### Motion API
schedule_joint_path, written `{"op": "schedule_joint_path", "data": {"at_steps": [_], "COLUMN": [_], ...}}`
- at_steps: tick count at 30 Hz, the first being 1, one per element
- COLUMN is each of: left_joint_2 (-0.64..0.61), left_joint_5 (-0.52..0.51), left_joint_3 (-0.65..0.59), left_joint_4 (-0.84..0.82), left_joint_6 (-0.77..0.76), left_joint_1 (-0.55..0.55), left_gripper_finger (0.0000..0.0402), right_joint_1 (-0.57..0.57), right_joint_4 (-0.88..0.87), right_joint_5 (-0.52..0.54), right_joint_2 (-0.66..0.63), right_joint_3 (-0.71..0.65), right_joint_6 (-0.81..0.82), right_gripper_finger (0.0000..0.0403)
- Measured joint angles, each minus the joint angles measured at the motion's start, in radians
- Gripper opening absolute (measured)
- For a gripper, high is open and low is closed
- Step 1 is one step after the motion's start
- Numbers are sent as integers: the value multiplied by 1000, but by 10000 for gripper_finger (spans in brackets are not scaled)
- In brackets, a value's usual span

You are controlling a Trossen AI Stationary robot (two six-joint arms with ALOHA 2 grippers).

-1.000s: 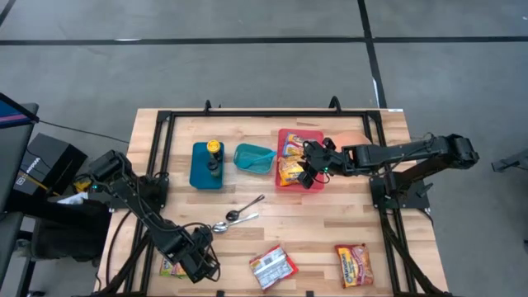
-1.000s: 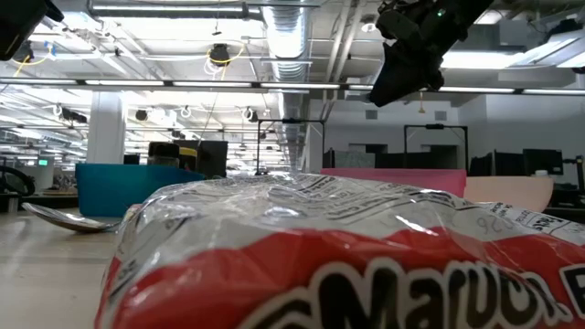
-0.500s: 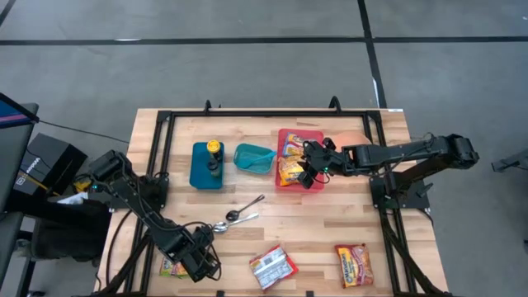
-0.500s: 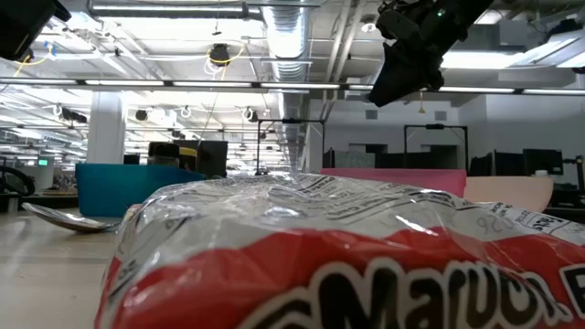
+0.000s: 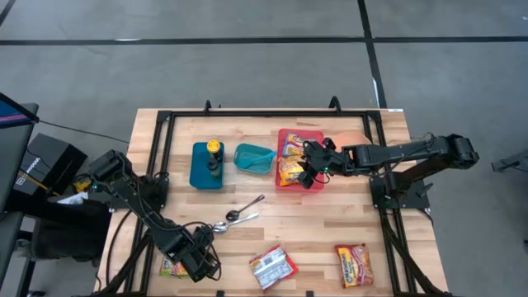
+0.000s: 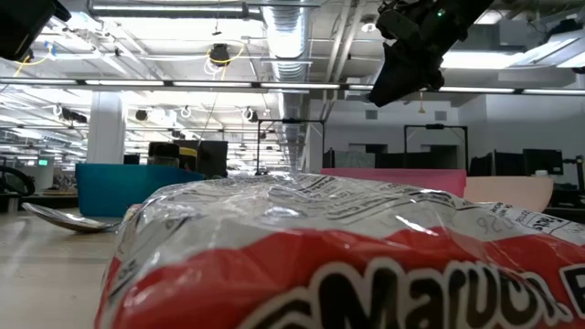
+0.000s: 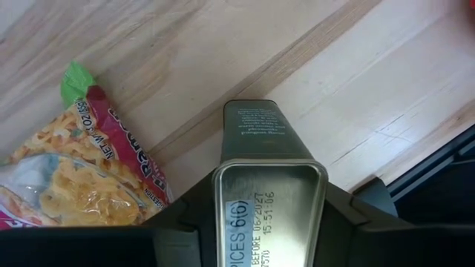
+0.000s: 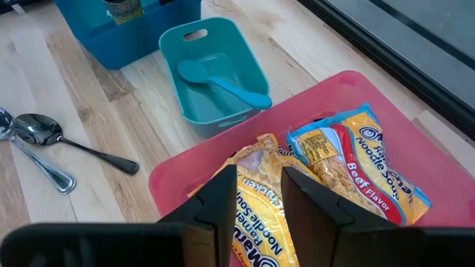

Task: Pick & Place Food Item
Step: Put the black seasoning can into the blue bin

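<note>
Crinkly plastic, the ramen packet looks light, soft and slippery; we judge its flat middle the best hold. At seven o'clock on the tabletop, the left tool is clenched on a metal tin; the right tool, narrowly parted and grasping nothing, hovers over the red tray.

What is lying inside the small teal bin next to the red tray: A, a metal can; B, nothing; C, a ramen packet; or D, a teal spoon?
D: the right wrist view shows a teal spoon lying on the floor of the teal bin, while the ramen packets sit in the red tray beside it.
</note>
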Motion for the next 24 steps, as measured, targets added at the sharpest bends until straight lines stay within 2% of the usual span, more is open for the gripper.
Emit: {"op": "schedule_joint_path", "data": {"at_steps": [4, 11, 17, 24], "left_joint_2": [0, 0, 0, 0], "left_joint_5": [0, 0, 0, 0], "left_joint_3": [0, 0, 0, 0], "left_joint_4": [0, 0, 0, 0], "left_joint_6": [0, 0, -1, -3], "left_joint_1": [0, 0, 0, 0], "left_gripper_finger": [147, 129, 154, 129], "right_joint_1": [0, 0, 0, 0], "right_joint_4": [0, 0, 0, 0], "right_joint_5": [0, 0, 0, 0], "right_joint_2": [0, 0, 0, 0], "right_joint_3": [0, 0, 0, 0], "right_joint_6": [0, 0, 0, 0], "right_gripper_finger": [102, 102, 102, 102]}}
